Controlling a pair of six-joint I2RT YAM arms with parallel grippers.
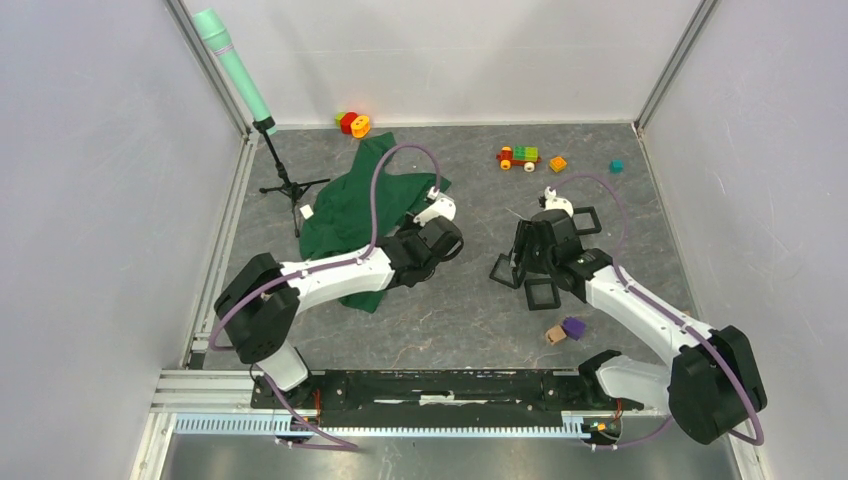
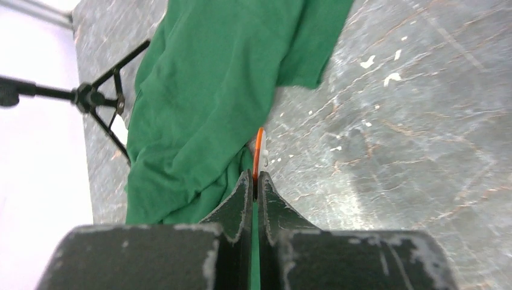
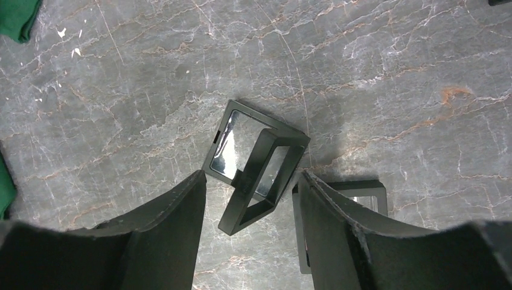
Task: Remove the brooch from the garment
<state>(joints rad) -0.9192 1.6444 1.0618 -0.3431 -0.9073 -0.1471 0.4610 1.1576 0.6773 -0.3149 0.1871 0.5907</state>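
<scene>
While left gripper [image 2: 254, 179] clamps thin orange-white piece [image 2: 259, 151] | right gripper [image 3: 252, 181] gapes; black frame [image 3: 247, 188] between

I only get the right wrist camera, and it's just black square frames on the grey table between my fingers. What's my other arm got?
Observer: Your left gripper has its fingers pinched shut on a thin orange-and-white piece.
Operator: Is it off the shirt?
Observer: I can't tell. It sits right beside the edge of the crumpled green cloth garment.
</scene>
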